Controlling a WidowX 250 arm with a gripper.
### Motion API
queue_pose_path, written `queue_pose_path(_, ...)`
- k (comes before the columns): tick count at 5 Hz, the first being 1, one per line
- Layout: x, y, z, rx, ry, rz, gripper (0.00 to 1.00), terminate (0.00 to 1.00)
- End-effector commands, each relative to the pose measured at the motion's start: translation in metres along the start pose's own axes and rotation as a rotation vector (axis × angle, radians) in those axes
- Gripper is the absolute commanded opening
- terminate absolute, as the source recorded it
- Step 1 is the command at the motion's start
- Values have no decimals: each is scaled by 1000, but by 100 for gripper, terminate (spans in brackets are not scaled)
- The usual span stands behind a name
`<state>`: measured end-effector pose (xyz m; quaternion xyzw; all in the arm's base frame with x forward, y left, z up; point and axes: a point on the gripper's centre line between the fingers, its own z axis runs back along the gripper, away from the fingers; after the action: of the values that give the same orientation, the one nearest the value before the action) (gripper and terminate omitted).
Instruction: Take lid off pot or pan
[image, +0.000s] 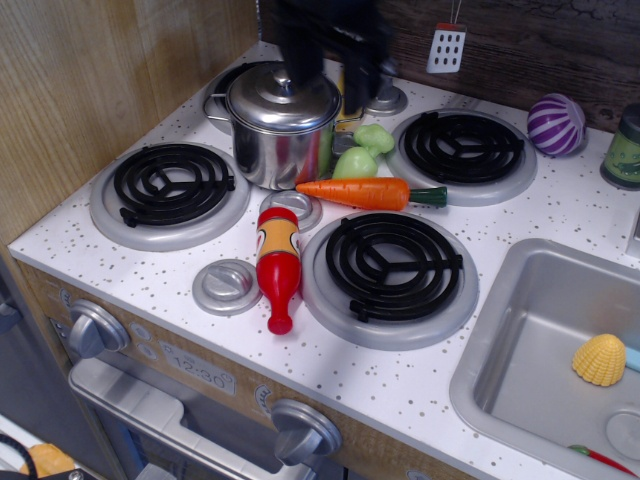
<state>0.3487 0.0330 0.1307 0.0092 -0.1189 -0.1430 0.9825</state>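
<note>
Looking at this one, we'd say we're at the approach step: the gripper (318, 72) is up at the top middle of the frame, blurry and dark, right over the back edge of the lid (283, 96). One dark finger comes down just by the knob (287, 76), the other shows further right, behind the pot (281, 137). So the fingers look spread apart, not clamped on anything, though the blur makes it hard to say how wide.

The lid is still sitting flat on the pot, in the upper left part of the frame, on the back left burner (221, 88). Nothing lifted yet, so the task itself hasn't really started.

For the next move, we reckon the gripper has to get centred so the knob lands between its fingers, drop a bit more, then close on it. That knob is small and shiny, so it could slip out if the grab is off-centre. Then a straight lift up, because dragging sideways might tip the pot or shove it.

Stuff nearby to watch: a corn cob (350, 92) and a green veg (362, 150) sit right beside the pot on its right, with a carrot (366, 192) just in front of them. A ketchup bottle (277, 262) lies lower down on the counter (400, 380), one end just in front of the pot.
</note>
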Motion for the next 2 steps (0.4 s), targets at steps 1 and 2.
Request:
queue_pose_path(1, 18, 52, 6, 66, -108, -37, 100, 0)
queue_pose_path(2, 25, 73, -1, 53, -115, -83, 100, 0)
